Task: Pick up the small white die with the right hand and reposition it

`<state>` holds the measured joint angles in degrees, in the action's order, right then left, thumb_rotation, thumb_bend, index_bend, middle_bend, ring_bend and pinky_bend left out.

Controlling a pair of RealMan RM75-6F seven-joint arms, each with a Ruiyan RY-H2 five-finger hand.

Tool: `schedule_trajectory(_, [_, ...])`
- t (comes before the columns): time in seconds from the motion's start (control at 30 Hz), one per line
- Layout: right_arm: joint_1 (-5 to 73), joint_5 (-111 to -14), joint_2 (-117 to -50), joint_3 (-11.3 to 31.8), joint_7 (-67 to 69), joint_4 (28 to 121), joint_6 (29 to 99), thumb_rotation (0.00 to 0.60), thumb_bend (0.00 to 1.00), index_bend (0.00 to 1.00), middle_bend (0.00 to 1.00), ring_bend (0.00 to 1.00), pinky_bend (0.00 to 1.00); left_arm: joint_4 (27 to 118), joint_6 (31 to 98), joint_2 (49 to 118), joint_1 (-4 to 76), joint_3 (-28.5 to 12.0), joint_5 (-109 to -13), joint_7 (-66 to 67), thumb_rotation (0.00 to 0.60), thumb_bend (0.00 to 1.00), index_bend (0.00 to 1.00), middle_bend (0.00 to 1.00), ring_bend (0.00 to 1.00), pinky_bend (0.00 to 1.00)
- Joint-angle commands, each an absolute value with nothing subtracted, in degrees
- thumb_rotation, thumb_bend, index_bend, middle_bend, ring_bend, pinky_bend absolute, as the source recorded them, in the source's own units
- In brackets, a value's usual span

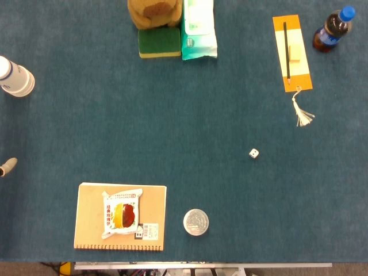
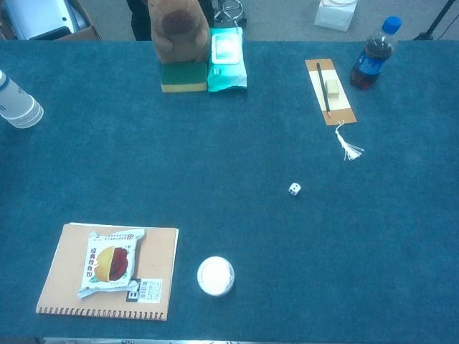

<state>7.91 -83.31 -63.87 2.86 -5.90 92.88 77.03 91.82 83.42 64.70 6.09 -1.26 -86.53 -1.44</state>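
The small white die [image 1: 253, 153] lies alone on the blue table cloth, right of centre; the chest view shows the die [image 2: 295, 189] too, with dark pips on its faces. Nothing touches it. My right hand appears in neither view. At the far left edge of the head view a pale fingertip of my left hand [image 1: 7, 167] pokes into the frame, well above the cloth and far from the die. The rest of that hand is cut off, so how its fingers stand is hidden.
A spiral notebook [image 1: 150, 218] with a snack packet [image 1: 122, 214] on it lies front left, a round tin [image 1: 195, 222] beside it. At the back are a sponge [image 1: 159, 42], a wipes pack [image 1: 199, 29], a bookmark with a pen [image 1: 291, 52], a cola bottle [image 1: 331, 30] and, far left, paper cups [image 1: 15, 77].
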Motion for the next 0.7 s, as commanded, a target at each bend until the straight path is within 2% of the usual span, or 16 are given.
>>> schedule_trajectory(0.03, [8.2,-83.22,-64.1,2.88,-5.68,92.65,76.71,0.6,0.25,0.05,0.39,0.3,0.28,91.71,83.67,64.9,5.8,-1.14,-86.41,-1.45,0.6,0.04,0.0,0.0,0.0,0.16])
schedule_trajectory(0.53, [9.76,-82.98,-64.16,2.98,-4.6,91.9,74.49,0.6,0.25,0.05,0.39,0.3,0.28,92.47,84.24,64.79,4.88,-0.83,-85.99,-0.87,0.6,0.04,0.0,0.0,0.0,0.17])
schedule_trajectory(0.7, [10.01,-83.53,-63.99,2.72,-5.13,92.12,74.46,0.6,0.26,0.05,0.39,0.3,0.35,92.26,84.37,65.04,4.46,-0.25,-86.36,-0.54,0.6,0.04,0.0,0.0,0.0,0.18])
